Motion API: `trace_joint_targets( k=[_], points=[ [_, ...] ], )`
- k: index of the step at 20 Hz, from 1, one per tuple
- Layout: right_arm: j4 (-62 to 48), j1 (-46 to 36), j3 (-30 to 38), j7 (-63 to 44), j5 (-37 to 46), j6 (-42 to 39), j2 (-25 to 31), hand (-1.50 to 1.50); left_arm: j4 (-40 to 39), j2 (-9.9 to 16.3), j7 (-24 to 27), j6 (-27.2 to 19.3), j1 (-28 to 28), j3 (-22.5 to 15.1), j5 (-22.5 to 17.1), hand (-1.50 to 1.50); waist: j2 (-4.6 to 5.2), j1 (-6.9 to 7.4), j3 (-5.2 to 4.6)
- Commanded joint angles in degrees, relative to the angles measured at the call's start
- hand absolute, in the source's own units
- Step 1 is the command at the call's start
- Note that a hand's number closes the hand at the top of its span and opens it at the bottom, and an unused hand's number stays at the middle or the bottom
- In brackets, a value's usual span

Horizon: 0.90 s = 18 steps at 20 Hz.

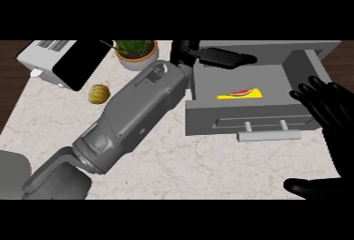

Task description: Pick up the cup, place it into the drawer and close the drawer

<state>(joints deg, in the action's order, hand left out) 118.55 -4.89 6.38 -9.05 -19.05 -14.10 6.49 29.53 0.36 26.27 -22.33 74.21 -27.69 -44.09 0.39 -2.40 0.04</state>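
1. Two hands show. The right hand [330,110] is nearest, at the view's right edge beside the drawer, fingers straight and spread, holding nothing. It looks to be resting there.
2. Across the pale marble surface [194,168] the left forearm runs up from the lower left corner to the drawer's back left corner. The left hand [220,56] hangs over the drawer's back rim. Whether its fingers are closed round anything cannot be told.
3. The grey drawer [245,123] stands pulled open toward the viewer, its handle bar at the near front. Inside lies a yellow object with a watermelon picture [241,94].
4. The cup cannot be made out for certain. The yellow object in the drawer may be the cup or something else. The dark shape at the left hand is part of the hand. Nothing else that could be the cup shows on the surface or on the drawer's floor.
5. Judging from this, the task may be at the closing stage, but whether the cup is released in the drawer, with only the closing still to do, cannot be told for certain.
6. Room: bare surface lies in front of the drawer's handle, enough for a push. The left forearm runs close along the drawer's left wall.
7. Farther left sit a small orange pumpkin [99,93], a toaster [59,63] and a potted plant [136,54], all well apart from the drawer's front.
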Motion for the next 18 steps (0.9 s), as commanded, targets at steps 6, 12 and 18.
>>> trace_joint_targets(
  k=[6,12,18],
  points=[
    [4.0,3.1,0.2,-1.1,4.3,-7.0,8.0,1.5,12.1,7.6,-4.6,-0.2,-5.9,4.6,-2.0,-1.5,-1.18,3.72,-0.09],
    [1.6,-0.5,0.6,-3.4,8.2,-7.8,11.3,1.5,25.0,13.4,-3.6,-0.8,-21.9,3.5,-1.1,-1.5,-1.06,5.22,-0.12],
    [0.1,-0.8,-2.0,-4.5,15.1,-7.1,10.5,1.5,40.1,21.5,-8.7,-0.5,-33.7,5.5,-1.8,-1.5,-0.75,4.13,-0.06]
  ],
)
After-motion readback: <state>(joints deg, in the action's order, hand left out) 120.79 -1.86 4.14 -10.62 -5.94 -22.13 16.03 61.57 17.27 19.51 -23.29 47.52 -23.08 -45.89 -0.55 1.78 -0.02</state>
